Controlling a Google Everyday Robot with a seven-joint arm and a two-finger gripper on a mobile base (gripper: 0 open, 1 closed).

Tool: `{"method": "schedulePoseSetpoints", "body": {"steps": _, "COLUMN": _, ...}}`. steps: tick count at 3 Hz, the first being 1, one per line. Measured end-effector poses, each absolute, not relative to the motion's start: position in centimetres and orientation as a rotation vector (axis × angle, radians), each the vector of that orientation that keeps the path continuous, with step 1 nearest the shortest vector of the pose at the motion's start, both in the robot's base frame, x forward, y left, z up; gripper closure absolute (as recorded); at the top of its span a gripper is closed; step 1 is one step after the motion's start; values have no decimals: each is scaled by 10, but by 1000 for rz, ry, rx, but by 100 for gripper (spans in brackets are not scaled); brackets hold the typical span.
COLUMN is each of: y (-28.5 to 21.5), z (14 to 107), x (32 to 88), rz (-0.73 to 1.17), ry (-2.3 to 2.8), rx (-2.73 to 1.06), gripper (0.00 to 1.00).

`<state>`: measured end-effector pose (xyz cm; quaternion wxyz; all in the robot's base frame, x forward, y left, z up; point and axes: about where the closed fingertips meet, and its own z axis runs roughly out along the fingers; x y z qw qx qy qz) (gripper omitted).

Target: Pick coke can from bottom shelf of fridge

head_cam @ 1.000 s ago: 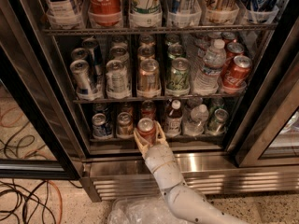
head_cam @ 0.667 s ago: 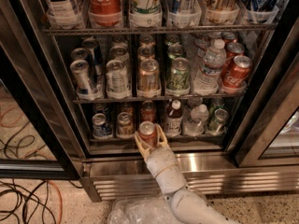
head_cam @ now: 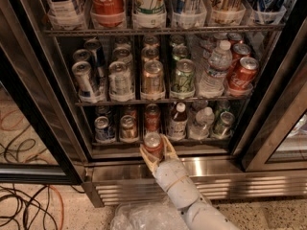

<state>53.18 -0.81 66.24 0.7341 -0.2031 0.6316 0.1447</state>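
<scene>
**Gripper on coke can in front of bottom shelf**

The gripper (head_cam: 154, 150) sat low at the fridge (head_cam: 271, 104) opening, its two fingers (head_cam: 167, 150) closed around the sides of the coke can (head_cam: 153, 142). The can stood upright between them, silver top facing up. It was held just out in front of the bottom shelf (head_cam: 112, 143).

Handling, as a judgement: thin rigid aluminium, light even when full, with a smooth wall that may be slick if chilled. Too hard a squeeze would dent it. The best hold is mid-body on opposite sides, below the rim, which is about where the fingers sat.

Just behind the gripper on the bottom shelf stood another red can (head_cam: 152, 119). A small bottle (head_cam: 178, 121) stood behind and to its right, and two silver-topped cans (head_cam: 127, 127) behind and to its left, so side room was tight. Straight back toward the arm looked free. Directly under the gripper ran the stainless base (head_cam: 230, 169). Below that lay crinkled plastic wrap (head_cam: 141, 218) by the arm. Loose cables (head_cam: 24, 198) lay on the floor (head_cam: 53, 217), well off to the left.
</scene>
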Motion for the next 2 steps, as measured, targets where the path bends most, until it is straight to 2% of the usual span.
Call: {"method": "schedulePoseSetpoints", "body": {"steps": 2, "y": -9, "z": 668, "x": 505, "rz": 344, "ry": 1451, "rx": -574, "gripper": 100}}
